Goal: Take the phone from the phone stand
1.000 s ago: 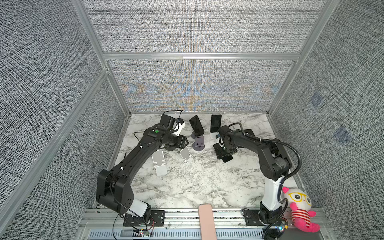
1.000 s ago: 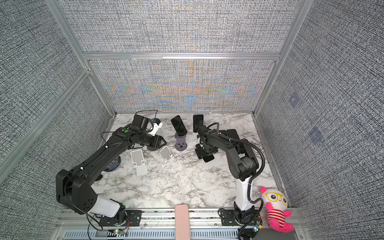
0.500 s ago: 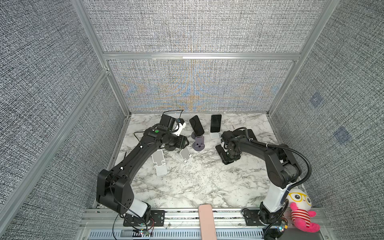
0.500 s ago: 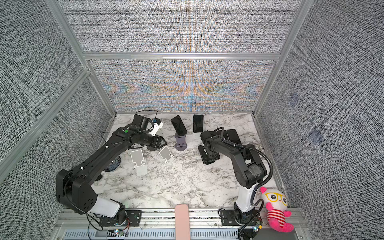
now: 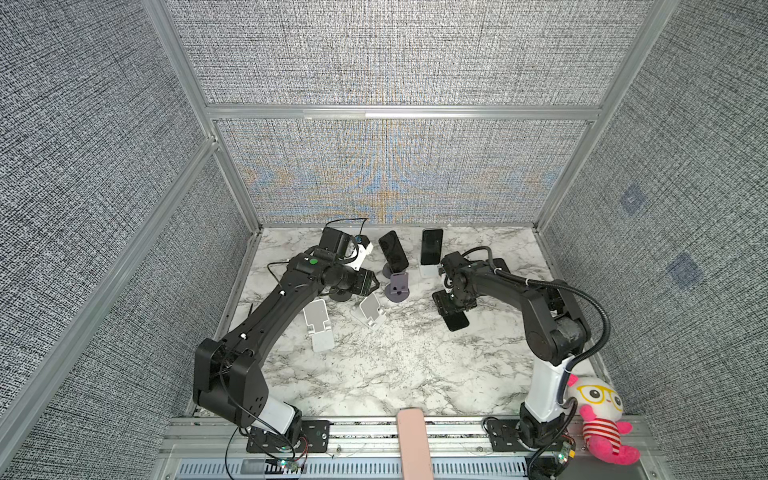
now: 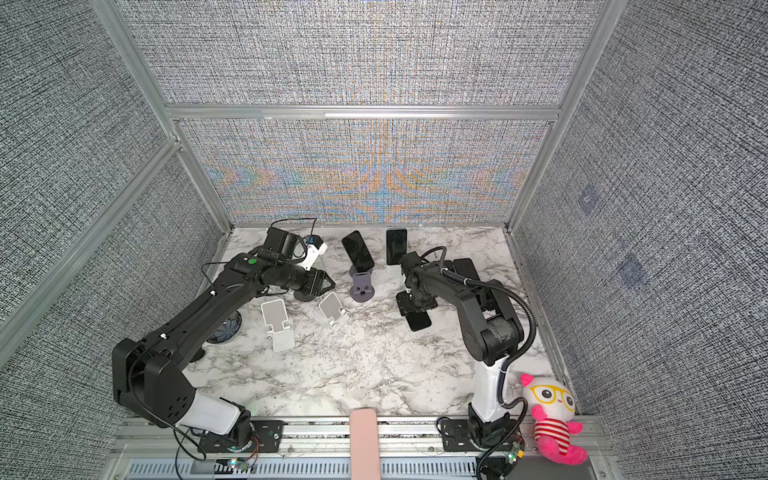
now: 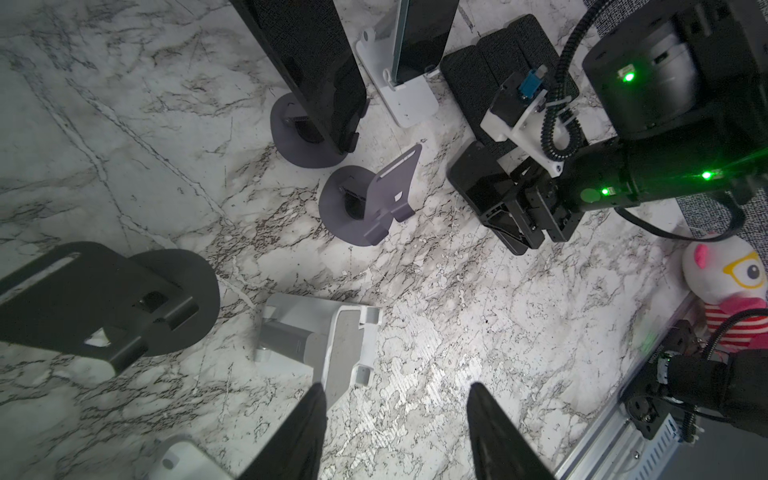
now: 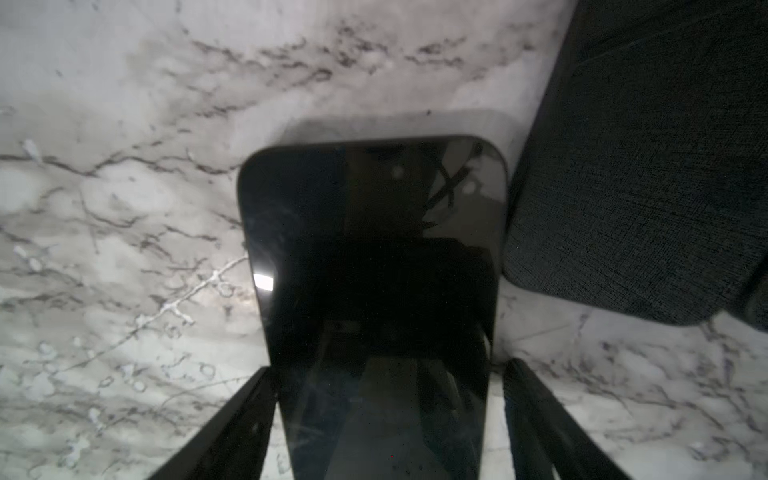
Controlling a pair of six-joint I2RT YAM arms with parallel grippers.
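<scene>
Both top views are bright and evenly lit from overhead, shadows soft, with coloured moiré rippling across the back wall (image 5: 386, 178). In the right wrist view the phone (image 8: 374, 249) ahead of the right gripper (image 8: 388, 365) is blurred and dim (one small glare spot just ahead of one jaw), its shadow falling on the side away from the gripper.

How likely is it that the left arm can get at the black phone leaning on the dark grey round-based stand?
Probably yes. The left gripper, jaws open and empty, is near that black phone; only the empty grey round-based stand close by might need steering around.
</scene>
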